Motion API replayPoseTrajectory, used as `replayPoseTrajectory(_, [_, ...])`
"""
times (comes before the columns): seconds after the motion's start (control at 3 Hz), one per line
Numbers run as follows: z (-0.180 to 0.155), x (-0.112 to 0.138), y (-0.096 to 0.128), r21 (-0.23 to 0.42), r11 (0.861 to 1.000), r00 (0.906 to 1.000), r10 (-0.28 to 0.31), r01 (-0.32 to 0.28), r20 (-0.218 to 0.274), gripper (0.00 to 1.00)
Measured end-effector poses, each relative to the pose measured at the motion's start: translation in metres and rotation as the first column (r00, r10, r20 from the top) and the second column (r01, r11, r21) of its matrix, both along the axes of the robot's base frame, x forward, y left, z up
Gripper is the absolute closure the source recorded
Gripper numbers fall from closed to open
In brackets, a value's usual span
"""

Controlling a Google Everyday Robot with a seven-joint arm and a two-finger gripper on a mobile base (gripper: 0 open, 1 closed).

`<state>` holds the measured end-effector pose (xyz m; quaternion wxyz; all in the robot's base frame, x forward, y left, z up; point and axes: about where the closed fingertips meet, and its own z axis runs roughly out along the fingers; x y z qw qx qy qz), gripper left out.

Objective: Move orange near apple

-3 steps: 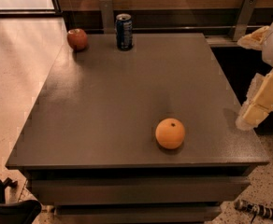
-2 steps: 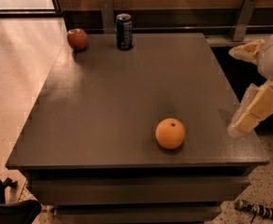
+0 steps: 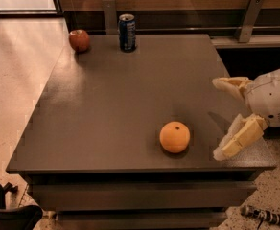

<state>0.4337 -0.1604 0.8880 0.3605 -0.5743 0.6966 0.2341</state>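
Note:
The orange (image 3: 174, 136) sits on the dark grey table (image 3: 130, 95) near its front edge, right of centre. The dark-red apple (image 3: 79, 40) stands at the table's far left corner. My gripper (image 3: 218, 116) reaches in from the right, just right of the orange and apart from it. It is open and empty: one finger (image 3: 232, 86) points left above, and the other finger (image 3: 238, 138) hangs lower near the table's front right corner.
A blue soda can (image 3: 127, 32) stands upright at the back of the table, right of the apple. A wooden wall with metal brackets (image 3: 249, 17) runs behind. A dark object (image 3: 5, 210) lies on the floor at the lower left.
My gripper has moved left over the table's right edge, closer to the orange. The orange, apple and can have not moved.

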Motion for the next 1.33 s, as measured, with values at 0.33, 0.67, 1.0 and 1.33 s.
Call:
replayPoseTrajectory(0.33, [-0.022,0.003,0.011,0.098,0.995,0.9994,0.031,-0.032,0.011,0.00])
replayPoseTrajectory(0.67, [-0.035,0.005,0.024,0.186,0.980,0.9973,0.066,-0.071,0.031,0.00])
replayPoseTrajectory(1.0, [-0.045,0.003,0.040,0.262,0.958,0.9932,0.107,-0.115,0.046,0.00])
replayPoseTrajectory(1.33, [-0.049,0.000,0.055,0.292,0.944,0.9876,0.141,-0.155,0.068,0.00])
